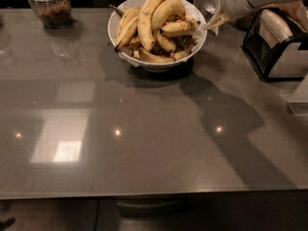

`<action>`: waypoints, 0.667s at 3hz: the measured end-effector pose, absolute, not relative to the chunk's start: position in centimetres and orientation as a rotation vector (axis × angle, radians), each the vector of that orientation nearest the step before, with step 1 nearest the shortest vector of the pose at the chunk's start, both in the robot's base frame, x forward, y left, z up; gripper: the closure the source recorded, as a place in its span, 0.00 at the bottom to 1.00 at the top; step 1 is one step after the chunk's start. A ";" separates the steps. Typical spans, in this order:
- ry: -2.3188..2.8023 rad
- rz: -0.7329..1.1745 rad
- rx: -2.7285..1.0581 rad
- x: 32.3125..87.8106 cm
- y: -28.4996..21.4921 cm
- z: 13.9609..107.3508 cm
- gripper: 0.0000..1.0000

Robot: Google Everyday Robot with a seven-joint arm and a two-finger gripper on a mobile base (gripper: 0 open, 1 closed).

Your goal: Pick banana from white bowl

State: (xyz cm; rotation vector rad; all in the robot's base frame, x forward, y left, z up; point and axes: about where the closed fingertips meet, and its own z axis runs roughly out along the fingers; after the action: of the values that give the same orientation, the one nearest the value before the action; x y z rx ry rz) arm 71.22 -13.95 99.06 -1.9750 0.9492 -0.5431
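The white bowl (159,65) stands at the back middle of the grey table, heaped with bananas. The short, stubby banana (179,28) lies roughly level on the right side of the heap, beside long curved bananas (146,18). My gripper (211,6) hangs at the top right, just outside the bowl's right rim and a little above it. Its fingers (217,19) are spread apart with nothing between them. It does not touch the banana or the bowl.
A glass jar (49,6) with brown contents stands at the back left. A black and white appliance (281,44) stands at the right, close under my arm. A pale object (301,97) lies at the right edge.
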 end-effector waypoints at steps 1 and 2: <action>0.955 -0.517 -1.988 71.8 -13.4 98.1 0.44; 0.950 -0.485 -2.003 72.3 -12.4 97.1 0.44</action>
State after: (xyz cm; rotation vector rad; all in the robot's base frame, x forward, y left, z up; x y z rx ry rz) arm 72.27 -12.38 97.14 -2.0034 0.9502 -0.4847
